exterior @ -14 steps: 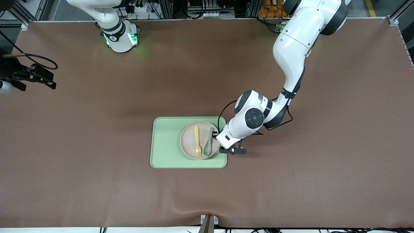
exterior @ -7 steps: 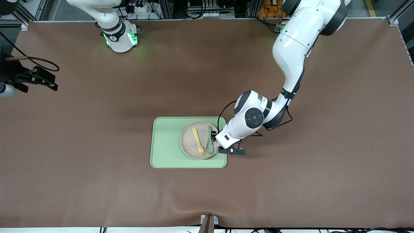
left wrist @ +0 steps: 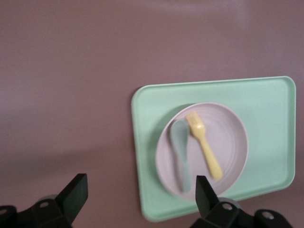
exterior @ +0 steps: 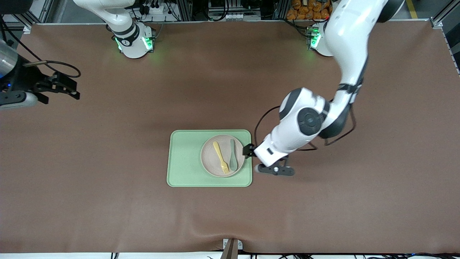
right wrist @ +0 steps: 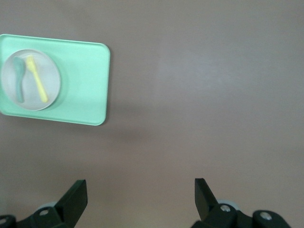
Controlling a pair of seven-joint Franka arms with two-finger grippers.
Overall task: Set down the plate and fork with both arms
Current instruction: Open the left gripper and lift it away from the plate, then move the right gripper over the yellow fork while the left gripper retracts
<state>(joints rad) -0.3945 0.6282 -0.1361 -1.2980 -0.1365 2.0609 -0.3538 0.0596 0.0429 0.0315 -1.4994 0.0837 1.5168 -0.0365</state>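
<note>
Plate (exterior: 222, 155) sits on the green tray (exterior: 185, 160), toward the left arm's end of it, with the fork (exterior: 220, 162) and a grey-green spoon (exterior: 233, 155) lying side by side in it, tines and bowl toward the front camera.

My left pincer (exterior: 251, 158) hangs just off the tray's edge, fingers spread wide and empty, as the left wrist view (left wrist: 137, 199) shows. My right pincer (exterior: 61, 86) waits over bare worktop (exterior: 323, 208) at the right arm's end, also wide and empty.

Risks, as I judge them:
- fork and spoon almost touch; a careless pinch could drag both
- fork is thin, smooth plastic lying flat; fingertips may skate off it
- plate is shallow with a raised rim; a rim grasp could tip the cutlery out
- plate may slide on the smooth tray if nudged

Textures: matte pale plate, glossy-looking tray with rounded corners, brown worktop cover, faintly wrinkled at the near edge.
</note>
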